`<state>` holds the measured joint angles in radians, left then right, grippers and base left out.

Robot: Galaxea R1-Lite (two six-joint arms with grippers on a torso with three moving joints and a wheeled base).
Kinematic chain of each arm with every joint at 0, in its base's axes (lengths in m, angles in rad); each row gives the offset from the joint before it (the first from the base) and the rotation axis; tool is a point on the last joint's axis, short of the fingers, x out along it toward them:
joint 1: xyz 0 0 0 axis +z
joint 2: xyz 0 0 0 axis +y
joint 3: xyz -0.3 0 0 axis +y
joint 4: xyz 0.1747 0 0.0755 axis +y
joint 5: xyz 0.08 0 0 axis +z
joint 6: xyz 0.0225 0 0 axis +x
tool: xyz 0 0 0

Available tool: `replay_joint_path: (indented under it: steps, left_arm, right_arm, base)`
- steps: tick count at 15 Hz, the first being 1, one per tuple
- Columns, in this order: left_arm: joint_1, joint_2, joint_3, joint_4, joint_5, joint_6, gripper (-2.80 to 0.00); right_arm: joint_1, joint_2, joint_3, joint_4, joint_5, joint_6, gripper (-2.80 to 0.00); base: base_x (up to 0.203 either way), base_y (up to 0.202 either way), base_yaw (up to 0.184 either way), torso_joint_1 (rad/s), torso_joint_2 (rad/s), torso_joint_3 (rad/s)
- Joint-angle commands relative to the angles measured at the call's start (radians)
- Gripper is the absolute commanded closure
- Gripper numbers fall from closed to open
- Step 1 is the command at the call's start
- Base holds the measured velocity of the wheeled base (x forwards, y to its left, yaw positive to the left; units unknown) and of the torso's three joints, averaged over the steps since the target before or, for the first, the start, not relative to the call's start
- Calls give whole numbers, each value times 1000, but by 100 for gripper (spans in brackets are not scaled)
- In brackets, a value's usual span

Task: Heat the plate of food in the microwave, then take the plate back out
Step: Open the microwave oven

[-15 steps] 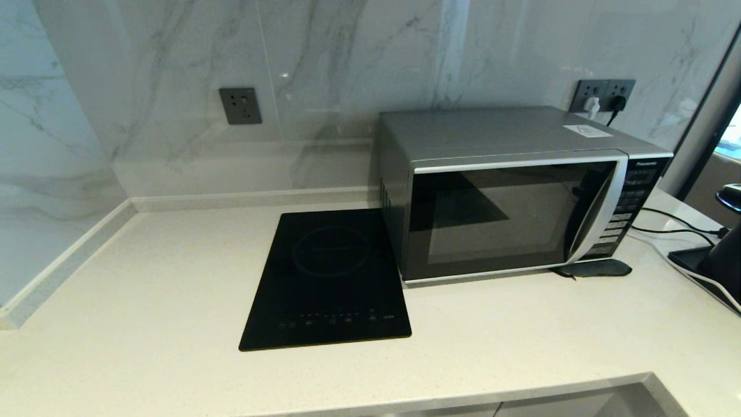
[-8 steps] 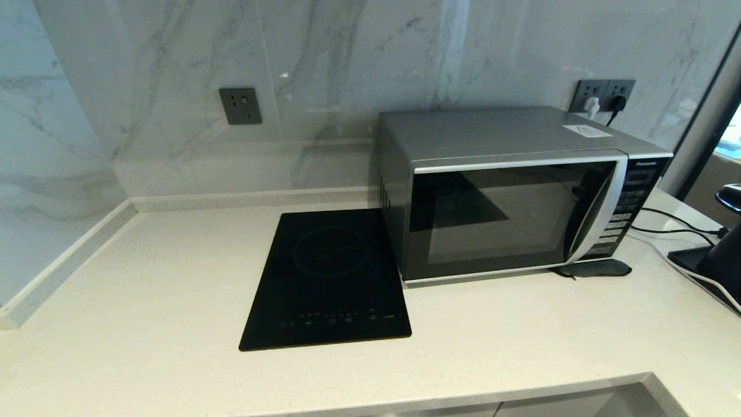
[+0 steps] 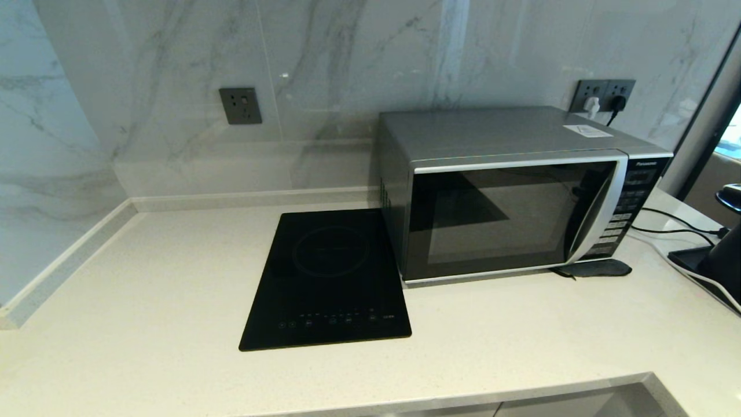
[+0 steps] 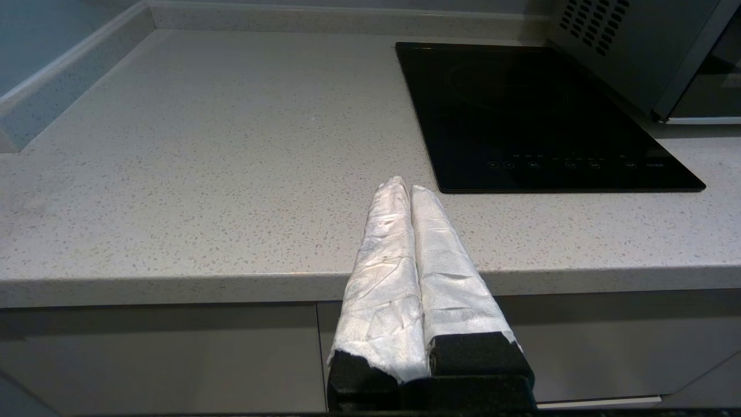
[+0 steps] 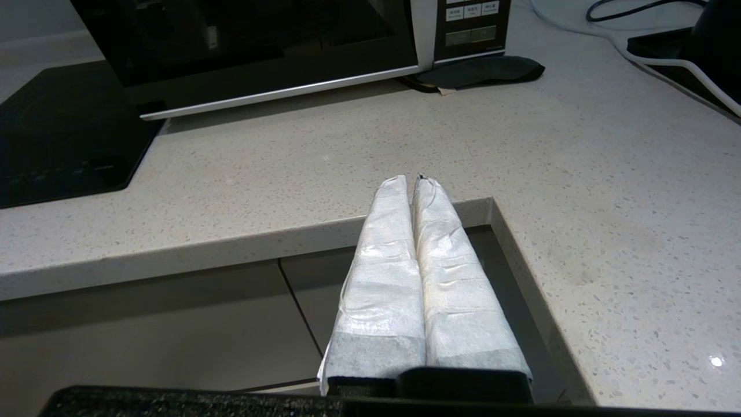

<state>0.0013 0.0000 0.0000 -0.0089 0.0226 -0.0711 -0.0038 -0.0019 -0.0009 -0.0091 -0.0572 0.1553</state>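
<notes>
Facing microwave (image 5: 255,46) across counter; right gripper (image 5: 412,182) closed, well apart

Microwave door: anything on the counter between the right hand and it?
Nothing visible. The right hand, shut, sits at the counter edge, with bare countertop up to the closed microwave. A dark pad lies off to the side, under the button panel.
</notes>
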Motion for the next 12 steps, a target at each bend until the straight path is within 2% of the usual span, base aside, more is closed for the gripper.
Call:
replay_joint_path:
  steps: [1, 12]
  left_arm:
    - [0, 2, 0, 0, 0, -1, 0]
    - [0, 2, 0, 0, 0, -1, 0]
  right_arm:
    - [-1, 2, 4, 0, -1, 1, 0]
    - [-1, 2, 4, 0, -1, 1, 0]
  base:
    - [0, 0, 0, 0, 0, 0]
    - [0, 0, 0, 0, 0, 0]
